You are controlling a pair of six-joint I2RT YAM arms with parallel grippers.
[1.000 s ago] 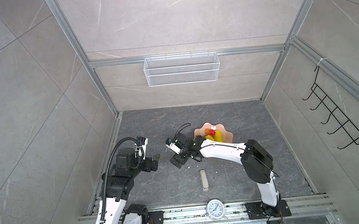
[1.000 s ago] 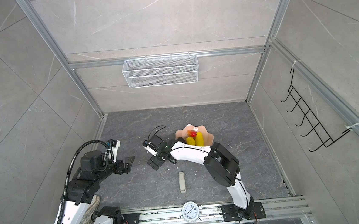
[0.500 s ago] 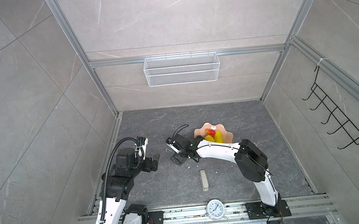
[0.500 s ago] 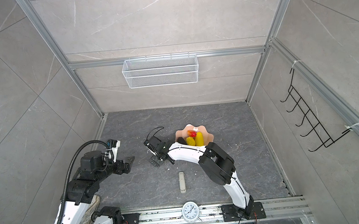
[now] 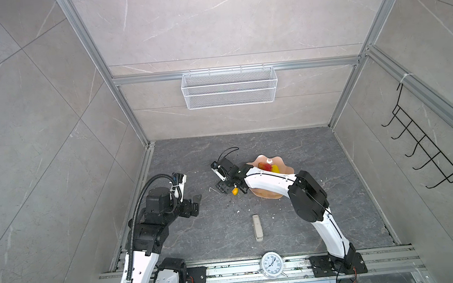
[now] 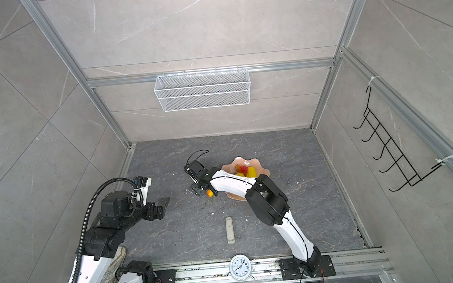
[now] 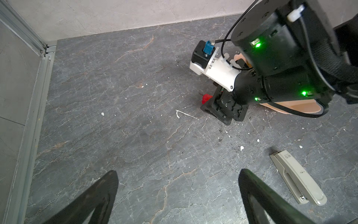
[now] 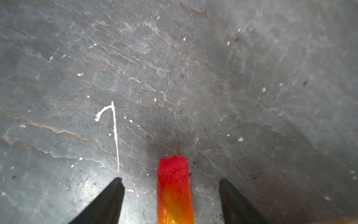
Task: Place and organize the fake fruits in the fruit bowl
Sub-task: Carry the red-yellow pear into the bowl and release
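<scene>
Right tool [image 8: 170,180] straddles a red fruit [image 8: 174,197] on the bench [image 8: 251,77].
Jaws spread, not touching; fruit's long axis runs straight between them.

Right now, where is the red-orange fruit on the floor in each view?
In a top view: red-orange fruit just left of the bowl.
In a top view: fruit, same spot.
Left wrist: red tip beside the right hand.
Right wrist: between that hand's fingers.
Shared landmark: white hooked floor mark.

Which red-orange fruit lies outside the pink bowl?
The red-orange fruit on the floor, inside the open right claw, beside the bowl; the other red fruit lies inside the bowl.
</scene>
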